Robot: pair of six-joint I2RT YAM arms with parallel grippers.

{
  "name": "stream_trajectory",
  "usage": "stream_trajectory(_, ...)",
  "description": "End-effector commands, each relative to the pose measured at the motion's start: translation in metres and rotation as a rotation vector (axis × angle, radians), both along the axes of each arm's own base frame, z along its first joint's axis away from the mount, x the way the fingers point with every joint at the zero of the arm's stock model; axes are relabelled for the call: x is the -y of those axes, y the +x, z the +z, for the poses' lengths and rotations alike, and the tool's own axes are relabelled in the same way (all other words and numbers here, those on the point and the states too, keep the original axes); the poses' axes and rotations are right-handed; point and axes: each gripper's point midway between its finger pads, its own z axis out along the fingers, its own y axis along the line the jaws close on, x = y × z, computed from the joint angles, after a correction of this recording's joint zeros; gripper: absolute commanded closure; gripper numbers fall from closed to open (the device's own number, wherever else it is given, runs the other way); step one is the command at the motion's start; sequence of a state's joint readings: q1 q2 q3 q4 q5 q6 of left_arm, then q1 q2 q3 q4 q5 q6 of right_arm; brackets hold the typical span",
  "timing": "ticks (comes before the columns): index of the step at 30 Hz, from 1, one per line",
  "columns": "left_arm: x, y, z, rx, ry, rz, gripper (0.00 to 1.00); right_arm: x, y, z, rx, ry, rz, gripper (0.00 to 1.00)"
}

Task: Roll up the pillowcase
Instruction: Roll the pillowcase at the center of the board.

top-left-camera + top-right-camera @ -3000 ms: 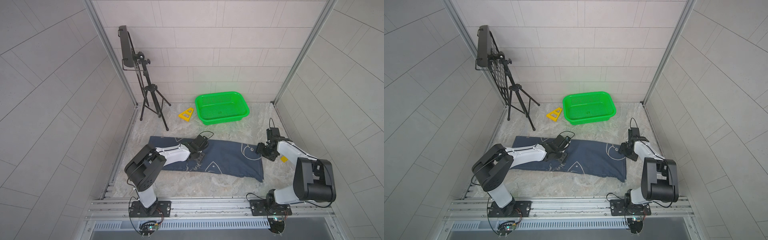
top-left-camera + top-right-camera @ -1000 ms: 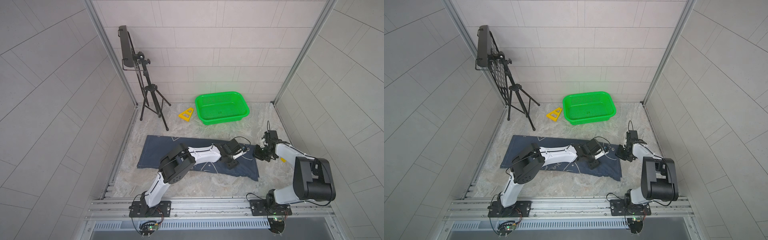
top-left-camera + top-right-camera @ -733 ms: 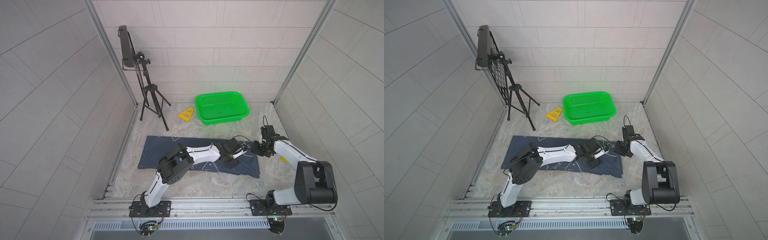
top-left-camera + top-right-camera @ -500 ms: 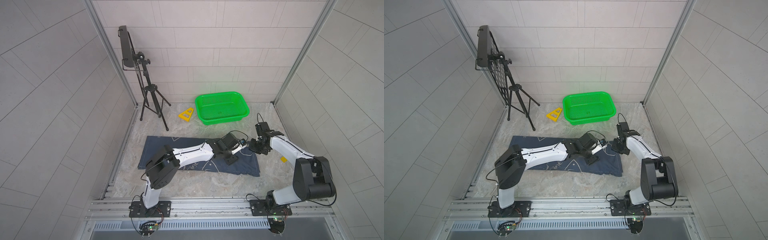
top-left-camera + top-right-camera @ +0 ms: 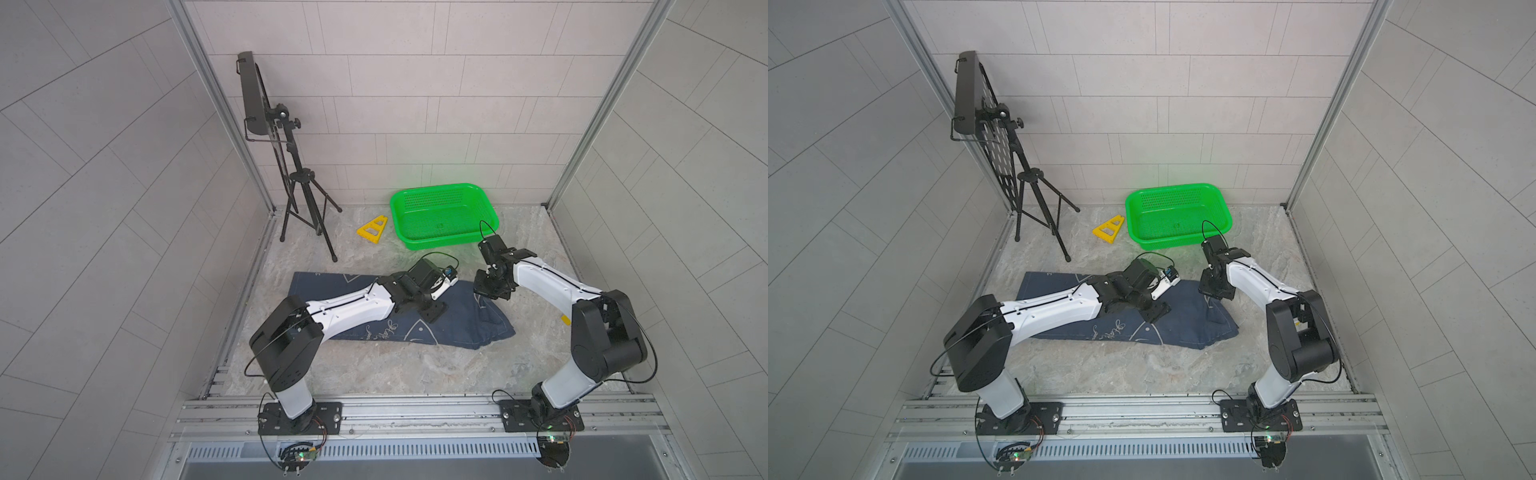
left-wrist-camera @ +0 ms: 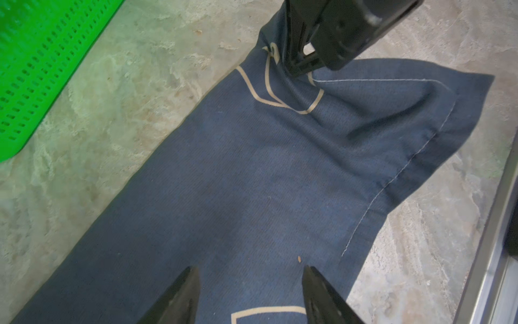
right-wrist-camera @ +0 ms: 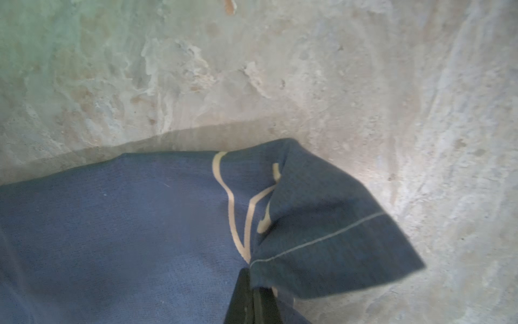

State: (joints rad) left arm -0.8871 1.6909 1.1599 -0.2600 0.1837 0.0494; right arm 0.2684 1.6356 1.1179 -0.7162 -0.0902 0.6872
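1. The pillowcase (image 5: 461, 322) lies on the surface between your two arms. Its long axis runs side to side across both top views. No turn of a roll shows anywhere, so count the rolling as not yet begun.
2. Your right gripper (image 5: 492, 289) has its jaws pressed together on the far corner of the cloth's right-hand short end. That corner is raised and puckered, and the right wrist view shows a flap hanging beside the jaws.
3. Your left gripper (image 6: 249, 270) stands over the cloth, inward of that same end. Its jaws are parted roughly halfway and hold nothing; only navy fabric shows between them.
4. The coming move turns on the near corner of that short end, which lies loose on the surface. It is beyond the left jaws, toward the right arm. Only the left jaws are free, so they are the likely ones to take it. A roll would then run along the long axis, away from the right arm.
5. In the top views the left arm hides a stretch of the cloth. You cannot tell whether the left fingertips touch the fabric. How much cloth sits inside the right jaws is also hidden.
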Motion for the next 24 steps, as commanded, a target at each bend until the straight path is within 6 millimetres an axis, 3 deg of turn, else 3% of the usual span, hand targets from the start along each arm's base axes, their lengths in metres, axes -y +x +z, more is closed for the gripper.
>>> stream_trajectory(1, -0.01, -0.001, 0.011, 0.003, -0.028, 0.022, 0.34, -0.01, 0.003, 0.002, -0.009, -0.018, 0.002, 0.96)
stream_trajectory(12, -0.032, -0.01, 0.009, -0.015, -0.054, 0.081, 0.34, -0.056, 0.013, -0.022, -0.085, 0.072, 0.057, 0.93)
stream_trajectory(16, -0.037, -0.015, 0.007, -0.026, -0.069, 0.092, 0.34, -0.076, 0.021, -0.021, -0.058, 0.15, 0.081, 0.92)
stream_trajectory(24, -0.037, -0.022, 0.002, -0.052, -0.089, 0.081, 0.34, -0.088, 0.01, -0.027, -0.112, 0.155, 0.158, 0.9)
